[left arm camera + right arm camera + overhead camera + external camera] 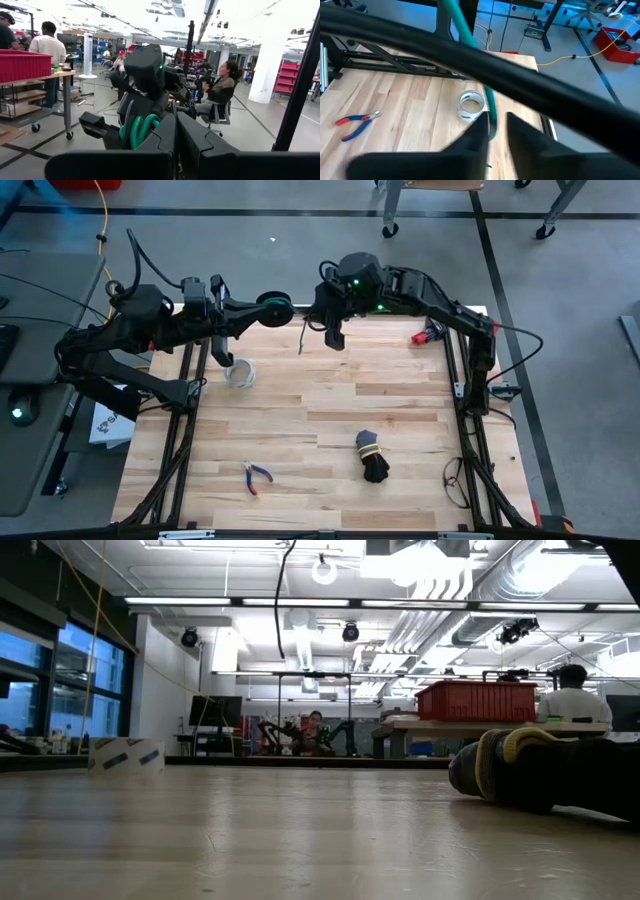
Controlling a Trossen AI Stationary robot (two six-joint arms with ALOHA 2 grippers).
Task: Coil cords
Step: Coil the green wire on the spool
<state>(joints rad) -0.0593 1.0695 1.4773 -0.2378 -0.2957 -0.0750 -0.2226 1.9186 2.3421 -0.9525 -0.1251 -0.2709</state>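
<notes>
- Wooden table (320,395) (pale butcher-block planks) carries everything.
- Pale grey-white ring (241,373) lies near its left edge.
- Pliers (255,476) lie at the front.
- Black cord bundle (372,457) with 2 yellow ties lies front-right.
- A red object (428,335) lies far right.

Robotics lab: exposed ducts (440,615), workbenches (30,82).

Black cord bundle (545,772) cut off by the low view's edge, green cord's (491,107) lower end hidden behind right pincer (496,131)

Table centre open; obstacles: ring (240,373), pliers (256,476), black bundle (372,457).
</notes>
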